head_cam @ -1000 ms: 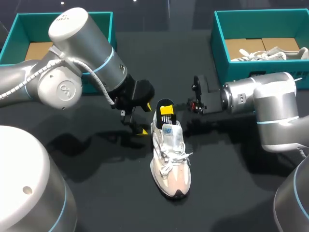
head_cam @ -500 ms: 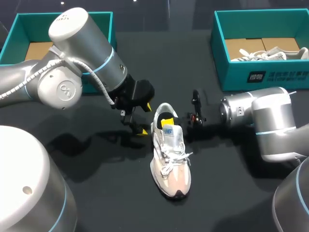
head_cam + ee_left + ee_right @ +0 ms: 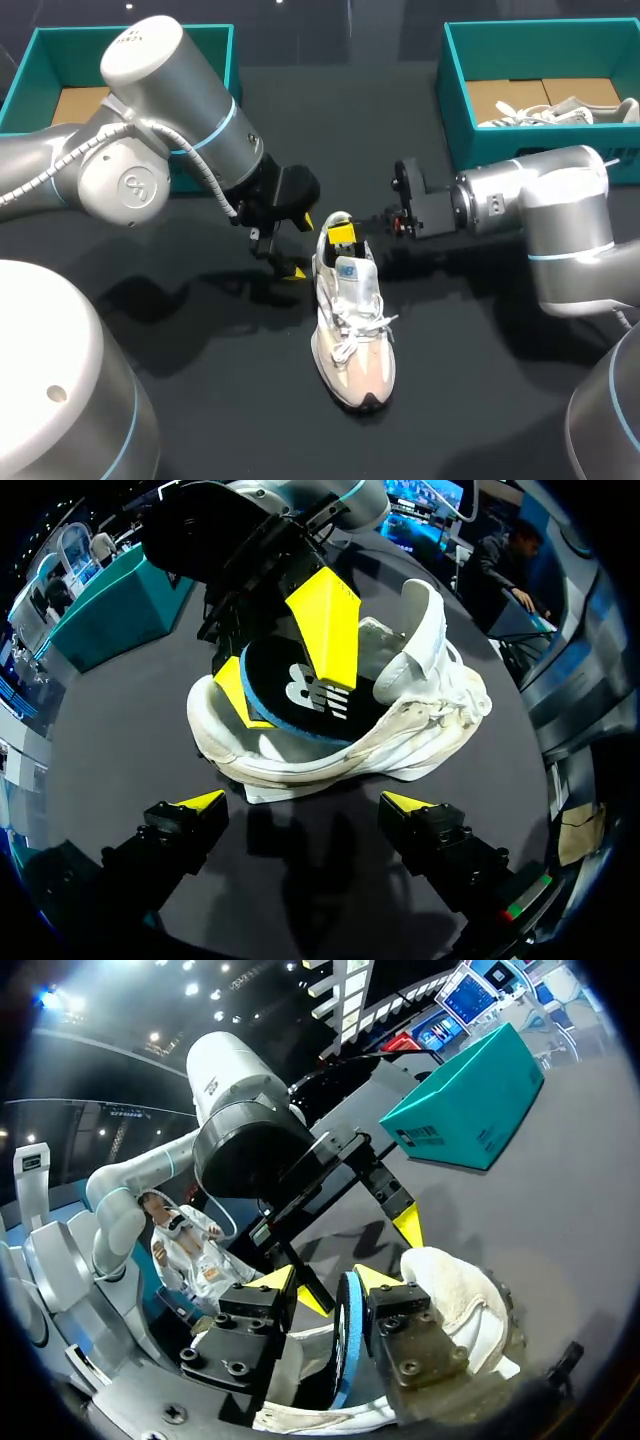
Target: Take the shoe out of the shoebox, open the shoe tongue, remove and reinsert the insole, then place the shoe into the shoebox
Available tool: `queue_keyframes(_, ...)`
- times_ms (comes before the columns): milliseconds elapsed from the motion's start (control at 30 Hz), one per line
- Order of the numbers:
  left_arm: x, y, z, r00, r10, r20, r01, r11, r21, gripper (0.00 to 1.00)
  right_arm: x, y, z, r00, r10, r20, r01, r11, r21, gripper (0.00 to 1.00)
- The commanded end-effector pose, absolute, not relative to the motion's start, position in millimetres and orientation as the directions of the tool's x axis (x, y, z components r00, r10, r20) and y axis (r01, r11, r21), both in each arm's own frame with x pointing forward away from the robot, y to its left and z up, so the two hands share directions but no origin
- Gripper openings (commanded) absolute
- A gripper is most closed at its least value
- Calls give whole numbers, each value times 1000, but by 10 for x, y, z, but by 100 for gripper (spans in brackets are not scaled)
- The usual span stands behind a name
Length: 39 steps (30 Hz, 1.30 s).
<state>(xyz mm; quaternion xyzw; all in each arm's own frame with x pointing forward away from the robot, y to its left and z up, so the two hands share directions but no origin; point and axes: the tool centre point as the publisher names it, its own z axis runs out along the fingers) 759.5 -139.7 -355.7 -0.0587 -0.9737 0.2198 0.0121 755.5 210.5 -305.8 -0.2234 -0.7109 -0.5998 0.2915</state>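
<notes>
**Dark-blue insole lower in the heel than a second ago**

Dark-blue foam, the thin insole with the white logo (image 3: 300, 692), is pinched edge-on in my right gripper (image 3: 328, 1282), one yellow-tipped finger on each face. A second ago its heel end stood up clear above the collar of the white-and-pink mesh sneaker (image 3: 355, 330). Half a second ago my right wrist had drawn back and the finger had sunk inside the collar. Now the wrist is forward again, and the insole sits lower than at the start, tilted, with its rear edge proud of the collar.

I read that as the reinsert step under way, the insole being worked down and forward, not yet seated flat.

My left gripper (image 3: 303, 805) has not moved. It hangs beside the heel with its fingers spread wide and nothing between them, close to the shoe but not touching it.

The sneaker stands upright on the black tabletop (image 3: 200, 400), toe toward me, its place unchanged, well apart from the teal cardboard shoebox (image 3: 22, 80) at the far left. Boxing it comes only after the insole lies flat.
</notes>
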Motion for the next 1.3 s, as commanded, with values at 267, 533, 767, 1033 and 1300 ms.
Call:
queue_keyframes(267, 7593, -1397, -3558, -993, 121, -3, 110, 897, -428, 100, 7545, 2084, -3317, -666, -19, 746, 731, 181, 657, 0)
queue_keyframes(533, 7593, -1397, -3558, -993, 121, -3, 110, 897, -428, 100, 7420, 2031, -3221, -677, -12, 736, 726, 154, 671, 6)
queue_keyframes(767, 7590, -1343, -3451, -987, 159, -6, 146, 891, -429, 100, 7457, 1960, -2964, -721, 17, 693, 682, 190, 706, 40)
queue_keyframes(1033, 7588, -1177, -3369, -984, 179, 2, 162, 894, -417, 100, 7603, 1770, -2961, -702, 83, 707, 707, 201, 678, 40)
queue_keyframes(1300, 7639, -942, -3252, -971, 239, 12, 215, 895, -391, 100, 7697, 1491, -3020, -641, 191, 744, 767, 197, 610, 40)
